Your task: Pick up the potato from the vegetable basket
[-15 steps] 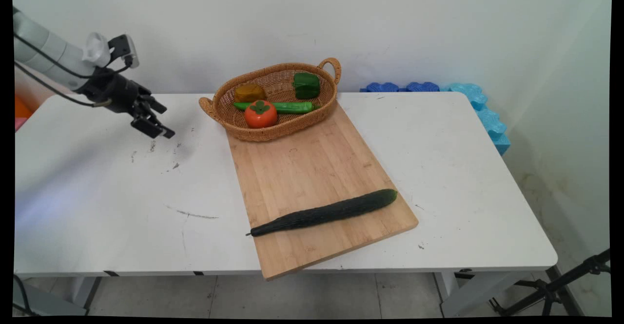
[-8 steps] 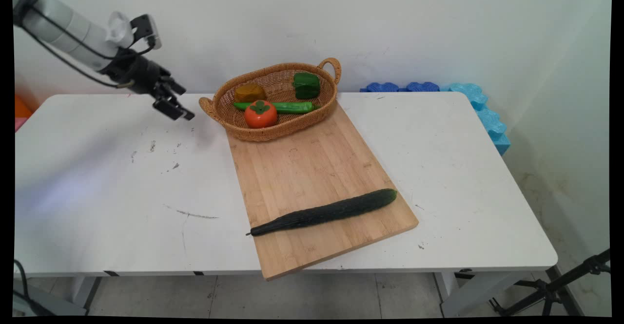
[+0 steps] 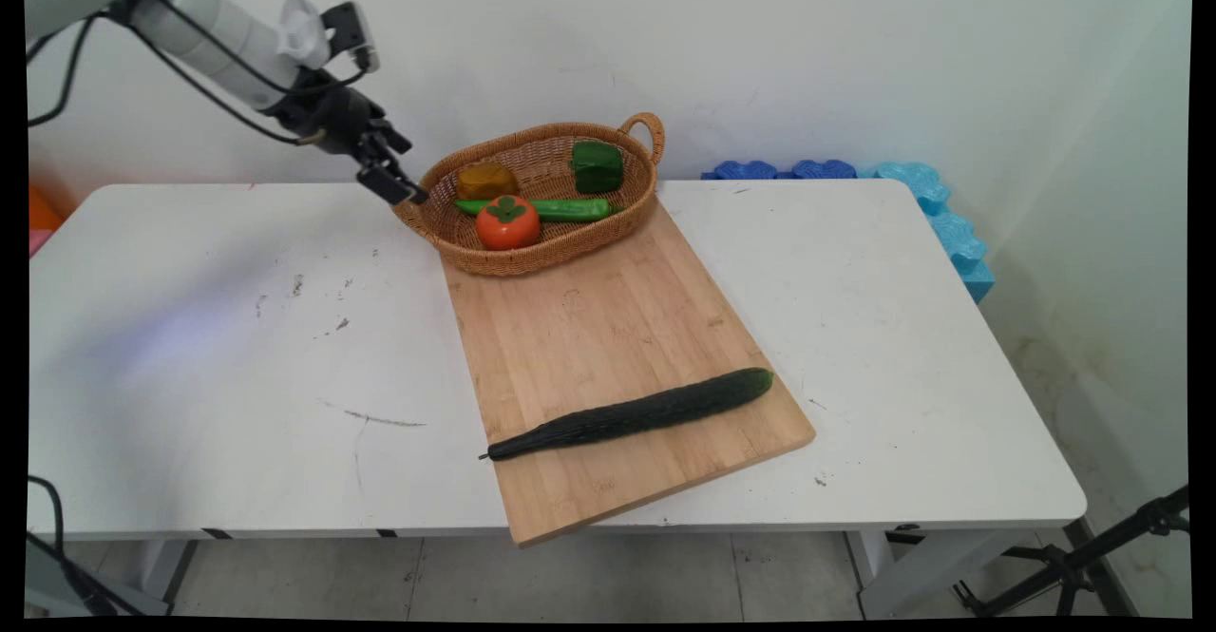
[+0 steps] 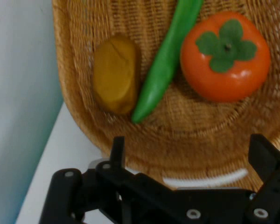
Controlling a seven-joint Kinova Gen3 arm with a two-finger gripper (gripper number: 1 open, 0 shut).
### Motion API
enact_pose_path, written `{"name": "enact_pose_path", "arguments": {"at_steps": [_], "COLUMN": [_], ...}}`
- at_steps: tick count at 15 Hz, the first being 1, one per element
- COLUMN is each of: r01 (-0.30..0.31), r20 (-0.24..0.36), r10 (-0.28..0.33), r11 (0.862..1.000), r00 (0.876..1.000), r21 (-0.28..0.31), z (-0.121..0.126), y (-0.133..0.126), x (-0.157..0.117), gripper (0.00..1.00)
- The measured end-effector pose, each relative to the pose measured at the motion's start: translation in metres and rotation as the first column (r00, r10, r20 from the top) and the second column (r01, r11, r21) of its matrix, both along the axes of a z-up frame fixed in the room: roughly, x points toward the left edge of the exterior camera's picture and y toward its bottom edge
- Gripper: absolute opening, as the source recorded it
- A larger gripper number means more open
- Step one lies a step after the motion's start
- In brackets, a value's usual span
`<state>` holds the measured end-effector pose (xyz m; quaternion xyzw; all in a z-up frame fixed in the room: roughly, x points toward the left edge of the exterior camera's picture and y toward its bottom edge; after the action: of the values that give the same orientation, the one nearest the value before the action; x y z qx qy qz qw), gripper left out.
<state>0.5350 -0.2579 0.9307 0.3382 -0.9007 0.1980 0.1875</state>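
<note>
My black gripper (image 3: pixel 403 192) hangs open just above the left handle end of a wicker basket (image 3: pixel 541 257) at the back of the table. In the hand view the gripper (image 4: pixel 190 154) has its fingers spread wide over the basket's near rim (image 4: pixel 72 98), with nothing between them. Inside lie a yellow-brown potato (image 4: pixel 116 74), a long green chilli (image 4: pixel 165 60) and an orange persimmon (image 4: pixel 224 56). The main view shows the potato (image 3: pixel 486 180), chilli (image 3: pixel 560 208) and persimmon (image 3: pixel 507 222), plus a green bell pepper (image 3: pixel 597 166) at the basket's far side.
A wooden cutting board (image 3: pixel 608 328) runs from the basket toward the table's front edge, with a long dark cucumber (image 3: pixel 632 413) lying across its near end. Blue foam pieces (image 3: pixel 940 214) line the back right corner. A black stand (image 3: pixel 1092 565) is on the floor at the right.
The arm has swung right and risen, carrying the gripper from over the left part of the table to the basket's left handle. Nothing on the table has moved.
</note>
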Motion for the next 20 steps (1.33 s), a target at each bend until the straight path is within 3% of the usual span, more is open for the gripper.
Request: {"name": "enact_pose_path", "arguments": {"at_steps": [12,20], "r01": [0.073,0.101], "r20": [0.114,0.171], "r10": [-0.068,-0.093], "r11": [0.997,0.994], "r00": [0.991,0.981], "r21": [-0.035,-0.041], "z": [-0.037,-0.057], "y": [-0.073,-0.100], "x": [-0.041,-0.050], "gripper": [1.00,1.00]}}
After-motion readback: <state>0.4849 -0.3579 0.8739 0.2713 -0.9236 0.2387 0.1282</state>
